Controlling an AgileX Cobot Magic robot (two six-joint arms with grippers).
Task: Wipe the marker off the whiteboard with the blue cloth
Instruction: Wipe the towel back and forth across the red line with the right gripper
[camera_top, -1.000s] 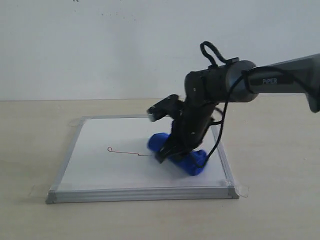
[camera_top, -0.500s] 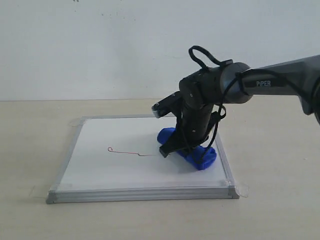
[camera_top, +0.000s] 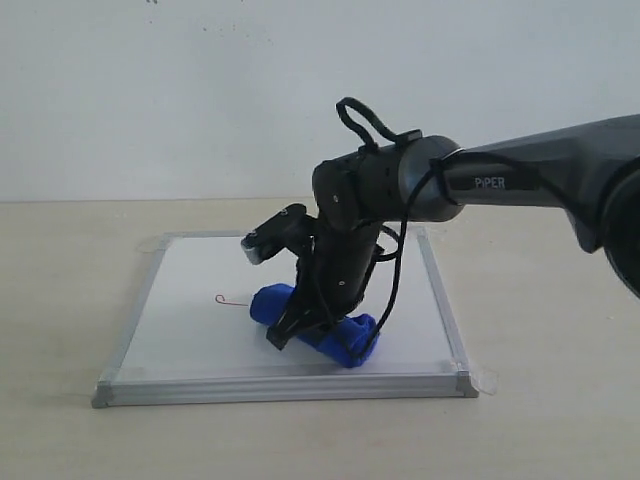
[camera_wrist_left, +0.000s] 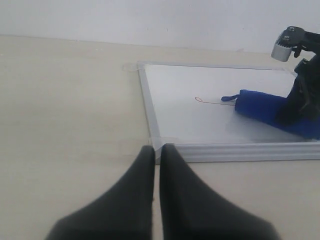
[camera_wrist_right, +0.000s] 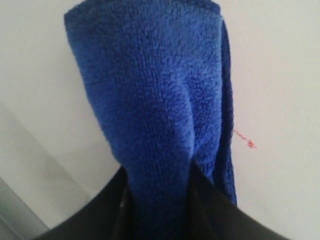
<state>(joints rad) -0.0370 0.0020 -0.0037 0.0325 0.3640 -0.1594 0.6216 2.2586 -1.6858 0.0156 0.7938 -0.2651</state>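
Marker (camera_top: 232, 300): a red line on the whiteboard (camera_top: 190, 325), now showing only its looped end and a short stub. 0.5 s ago the exterior view was showing it running further right, with a small step. The rest is lying under or behind the cloth, and whether it is wiped cannot be told. The left wrist view is showing the marker (camera_wrist_left: 207, 101) ending near the cloth's tag (camera_wrist_left: 229, 98). The right wrist view is showing a red fleck of marker (camera_wrist_right: 245, 140) just beside the cloth.

Blue cloth (camera_top: 352, 340): rolled and lying on the middle of the whiteboard (camera_wrist_left: 180, 122), reaching toward the near frame. It is sitting further left than 0.5 s ago, when it was lying close to the right frame.

Right gripper (camera_top: 296, 328): its 2 fingers (camera_wrist_right: 215, 210) are pinching the blue cloth (camera_wrist_right: 150, 85) between them and pressing it onto the whiteboard (camera_wrist_right: 280, 75). The gripper and its arm are standing further left than 0.5 s ago.

Left gripper (camera_wrist_left: 156, 150): its 2 fingers are drawn narrow, almost touching, and holding nothing. It is sitting over the table (camera_wrist_left: 65, 100) near a corner of the board.

Writing: the right arm (camera_top: 540, 175) is carrying "PiPER" in pale letters.
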